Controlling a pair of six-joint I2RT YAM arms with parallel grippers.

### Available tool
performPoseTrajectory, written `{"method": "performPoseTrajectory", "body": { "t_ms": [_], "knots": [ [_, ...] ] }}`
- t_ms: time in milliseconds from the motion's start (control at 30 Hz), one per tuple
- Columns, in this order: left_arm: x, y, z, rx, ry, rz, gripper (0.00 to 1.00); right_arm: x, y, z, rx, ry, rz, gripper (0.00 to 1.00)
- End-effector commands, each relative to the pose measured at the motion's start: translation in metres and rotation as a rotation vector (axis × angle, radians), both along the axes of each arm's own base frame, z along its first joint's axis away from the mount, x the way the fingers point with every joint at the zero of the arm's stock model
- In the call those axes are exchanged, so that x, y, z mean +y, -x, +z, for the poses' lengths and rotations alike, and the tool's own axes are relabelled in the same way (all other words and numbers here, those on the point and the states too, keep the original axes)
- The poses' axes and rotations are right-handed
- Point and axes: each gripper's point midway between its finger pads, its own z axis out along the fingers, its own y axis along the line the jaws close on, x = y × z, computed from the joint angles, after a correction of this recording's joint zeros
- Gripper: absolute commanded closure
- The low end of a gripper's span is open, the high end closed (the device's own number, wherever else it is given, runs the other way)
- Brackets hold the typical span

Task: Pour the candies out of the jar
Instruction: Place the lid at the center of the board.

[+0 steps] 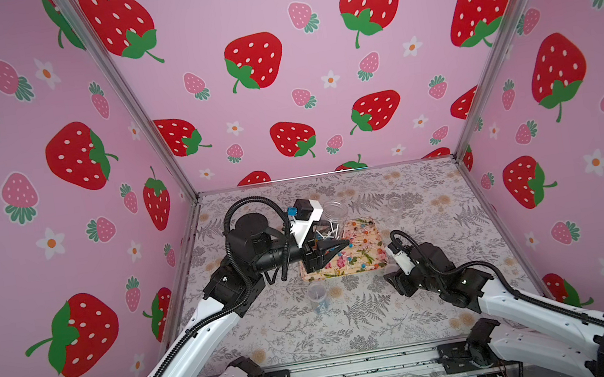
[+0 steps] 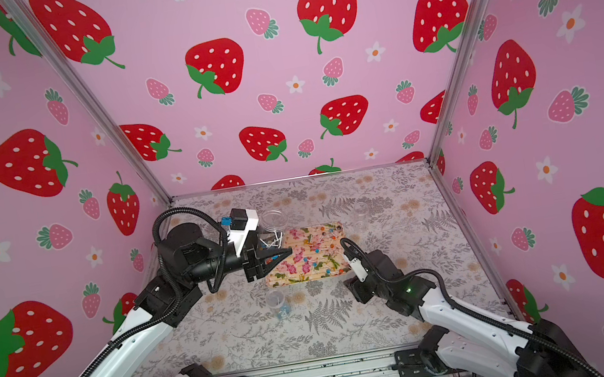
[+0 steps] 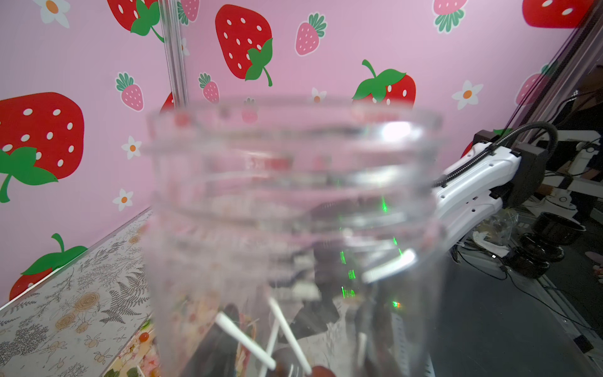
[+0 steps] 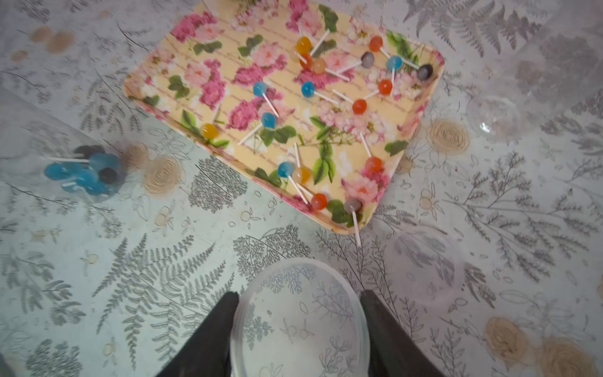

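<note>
Over the tray [image 1: 345, 273] edge nearest the left arm: left gripper [image 1: 335, 248] clamped on the clear jar [image 1: 323, 231], held above the tray. Jar tilt unclear in both top views. Left wrist view: jar blurred and filling the frame, a few white sticks visible inside it near the gripper end. Candies [image 4: 359, 106] lie scattered across the tray, mostly blue, red and orange, some dark; one stick overhangs the rim. Right gripper [image 4: 300, 297] sits low over the table [image 1: 353, 323], just beside the tray's near right corner, fingers [image 4: 228, 303] open on either side of a clear round lid [image 4: 300, 320]. Second jar [image 1: 317, 296] stands upright on the table in front of the tray, with blue candies at its bottom.
</note>
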Motion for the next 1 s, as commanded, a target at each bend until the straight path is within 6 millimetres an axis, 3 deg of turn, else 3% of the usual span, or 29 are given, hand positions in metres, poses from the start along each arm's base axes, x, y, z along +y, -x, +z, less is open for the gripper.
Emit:
{"method": "performPoseTrajectory", "body": {
  "t_ms": [0, 133, 433, 800, 967],
  "knots": [
    [0.003, 0.003, 0.013, -0.041, 0.023, 0.001, 0.60, -0.013, -0.016, -0.007, -0.053, -0.023, -0.157, 0.40],
    [0.001, 0.000, 0.011, -0.031, 0.023, 0.002, 0.60, -0.023, -0.022, -0.022, -0.076, 0.010, -0.231, 0.38],
    [-0.002, -0.003, 0.006, -0.018, 0.016, -0.003, 0.60, -0.021, -0.019, -0.055, -0.008, 0.086, -0.246, 0.33],
    [-0.005, -0.008, -0.002, -0.004, 0.002, 0.001, 0.60, -0.018, -0.021, -0.024, -0.051, 0.020, -0.249, 0.25],
    [-0.005, -0.011, -0.005, -0.001, -0.006, 0.007, 0.60, -0.011, -0.025, 0.000, -0.073, -0.030, -0.246, 0.21]
  ]
}}
